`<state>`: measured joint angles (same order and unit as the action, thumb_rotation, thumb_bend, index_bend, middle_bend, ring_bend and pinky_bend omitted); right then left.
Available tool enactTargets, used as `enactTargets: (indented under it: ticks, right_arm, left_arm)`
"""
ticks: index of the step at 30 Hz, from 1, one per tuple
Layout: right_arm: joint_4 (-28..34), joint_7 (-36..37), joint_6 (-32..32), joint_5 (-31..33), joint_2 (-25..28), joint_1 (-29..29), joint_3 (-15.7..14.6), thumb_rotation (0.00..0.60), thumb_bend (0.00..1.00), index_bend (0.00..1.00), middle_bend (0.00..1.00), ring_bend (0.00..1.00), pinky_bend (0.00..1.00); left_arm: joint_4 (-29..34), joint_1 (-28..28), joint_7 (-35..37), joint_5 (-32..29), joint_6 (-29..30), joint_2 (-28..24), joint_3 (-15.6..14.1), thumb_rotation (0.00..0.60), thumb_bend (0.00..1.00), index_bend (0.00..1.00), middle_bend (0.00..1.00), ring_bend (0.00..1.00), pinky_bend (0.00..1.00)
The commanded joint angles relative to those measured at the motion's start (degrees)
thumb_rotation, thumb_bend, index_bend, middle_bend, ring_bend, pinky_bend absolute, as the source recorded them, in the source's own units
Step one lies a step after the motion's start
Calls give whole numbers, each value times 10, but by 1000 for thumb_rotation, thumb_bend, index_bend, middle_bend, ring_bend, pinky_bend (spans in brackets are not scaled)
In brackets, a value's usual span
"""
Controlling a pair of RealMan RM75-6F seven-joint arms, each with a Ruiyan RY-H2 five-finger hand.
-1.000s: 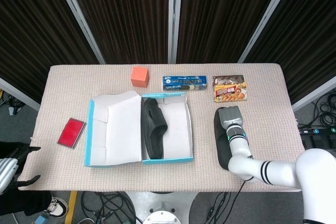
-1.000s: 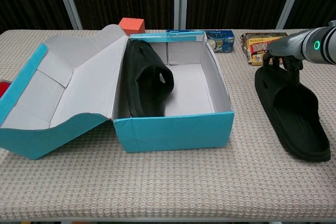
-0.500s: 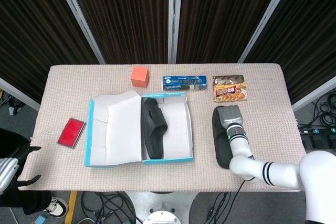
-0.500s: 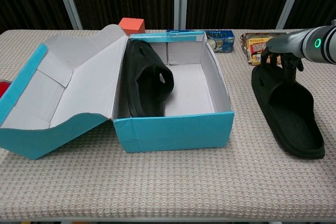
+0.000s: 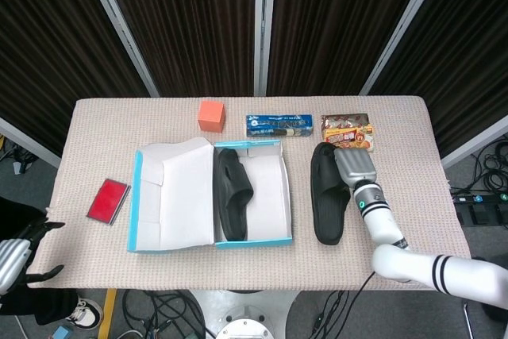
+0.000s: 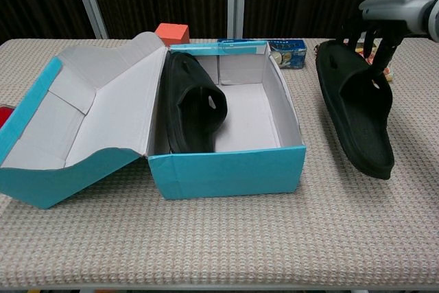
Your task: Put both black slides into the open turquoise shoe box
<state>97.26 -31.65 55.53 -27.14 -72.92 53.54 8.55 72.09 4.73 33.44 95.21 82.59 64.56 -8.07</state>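
Observation:
The open turquoise shoe box sits mid-table with its lid folded out to the left. One black slide stands on its edge inside, against the box's left wall. My right hand grips the second black slide by its strap end and holds it tilted above the table, just right of the box. My left hand hangs open just off the table's left edge, holding nothing.
Along the back of the table are an orange cube, a blue snack pack and a red-and-gold snack bag. A flat red card lies left of the box lid.
My right hand has lifted the second slide off the table and carried it up and leftward, closer to the box; it now hangs tilted. The left hand has barely moved.

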Motion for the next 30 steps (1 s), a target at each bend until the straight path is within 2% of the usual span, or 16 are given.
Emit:
enactTargets:
  ticks: [1, 6, 11, 24, 30]
  right_arm:
    - [61, 73, 26, -82, 60, -48, 27, 600, 207, 434, 427, 361, 521]
    - [118, 145, 54, -162, 111, -85, 54, 600, 207, 441, 434, 371, 531]
    - [128, 218, 60, -220, 109, -108, 72, 600, 206, 446, 437, 374, 535]
    - [2, 330, 23, -275, -37, -93, 86, 600, 208, 446, 437, 374, 539]
    - [-46, 384, -14, -310, -76, -78, 97, 600, 209, 446, 437, 374, 539]
  left_arm:
    - [3, 1, -2, 1, -1, -1, 0, 600, 191, 208, 209, 98, 264]
    - [12, 3, -9, 2, -1, -3, 1, 600, 190, 208, 209, 98, 264]
    - [16, 2, -13, 2, 2, -5, 1, 600, 190, 208, 209, 98, 264]
    - [18, 3, -15, -1, 5, -9, 4, 600, 191, 208, 209, 98, 264]
    - [12, 2, -10, -6, 4, -8, 7, 600, 190, 208, 209, 98, 264]
